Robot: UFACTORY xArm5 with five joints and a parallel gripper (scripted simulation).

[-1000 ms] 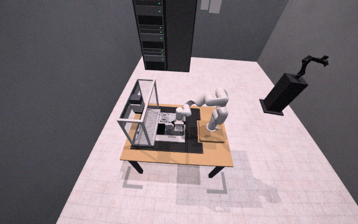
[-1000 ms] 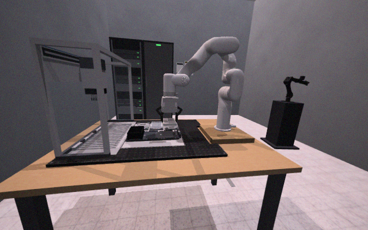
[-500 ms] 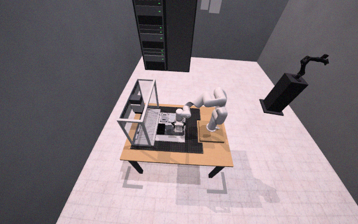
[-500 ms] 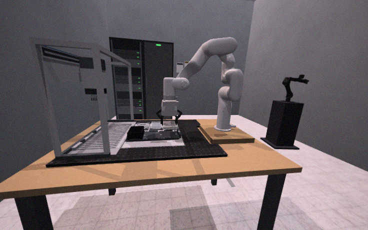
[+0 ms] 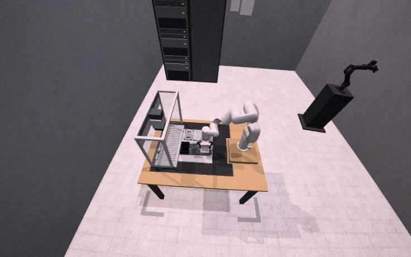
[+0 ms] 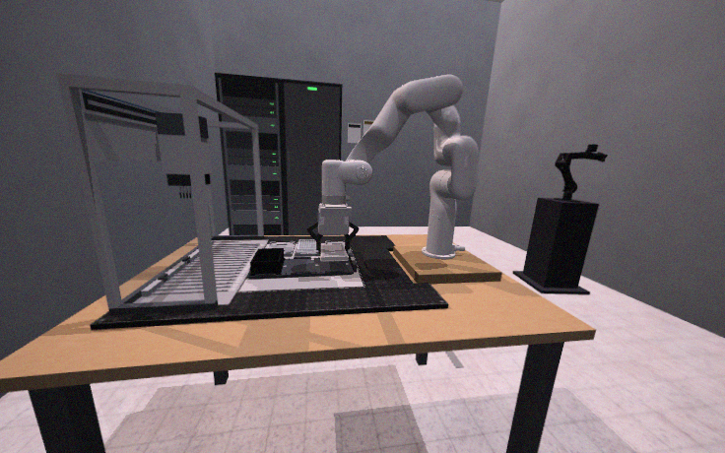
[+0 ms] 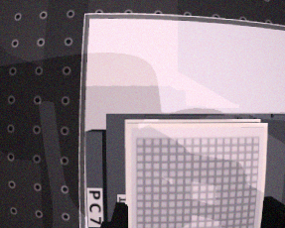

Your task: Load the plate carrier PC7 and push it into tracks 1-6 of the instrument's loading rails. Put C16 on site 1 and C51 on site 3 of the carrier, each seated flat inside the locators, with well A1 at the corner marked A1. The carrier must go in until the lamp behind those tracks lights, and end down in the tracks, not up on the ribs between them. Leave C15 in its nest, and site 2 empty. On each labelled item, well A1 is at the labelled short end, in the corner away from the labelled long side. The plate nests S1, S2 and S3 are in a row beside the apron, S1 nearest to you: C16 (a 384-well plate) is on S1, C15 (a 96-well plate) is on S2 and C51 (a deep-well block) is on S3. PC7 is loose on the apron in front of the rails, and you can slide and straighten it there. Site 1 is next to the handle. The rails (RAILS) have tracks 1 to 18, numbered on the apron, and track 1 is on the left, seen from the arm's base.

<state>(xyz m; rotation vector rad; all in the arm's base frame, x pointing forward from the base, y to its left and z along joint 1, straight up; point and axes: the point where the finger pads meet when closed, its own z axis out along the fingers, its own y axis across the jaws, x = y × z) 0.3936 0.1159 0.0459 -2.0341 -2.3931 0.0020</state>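
Observation:
My gripper [image 5: 205, 146] [image 6: 334, 246] [image 7: 195, 223] is shut on the pale 384-well plate C16 [image 5: 204, 150] [image 6: 333, 252] [image 7: 196, 183]. It holds C16 roughly level, low over site 1 at the handle end of the dark carrier PC7 [image 5: 194, 150] [image 6: 309, 267] [image 7: 116, 164]. I cannot tell whether C16 touches the carrier. The black deep-well block C51 [image 5: 184, 147] [image 6: 266, 261] stands on the carrier's rail end, at site 3. The carrier lies on the white apron [image 5: 197, 158] [image 6: 303, 282] [image 7: 129, 40], in front of the rails [image 5: 172, 143] [image 6: 208, 274]. Corner A1 marks are unreadable.
C15 [image 5: 197, 135] [image 6: 305, 246] sits in nest S2, beside the empty nest S3 [image 5: 188, 134] [image 6: 281, 247]. The arm largely hides S1. A grey frame [image 5: 164, 139] [image 6: 190, 168] stands over the rails. No lit track lamp shows.

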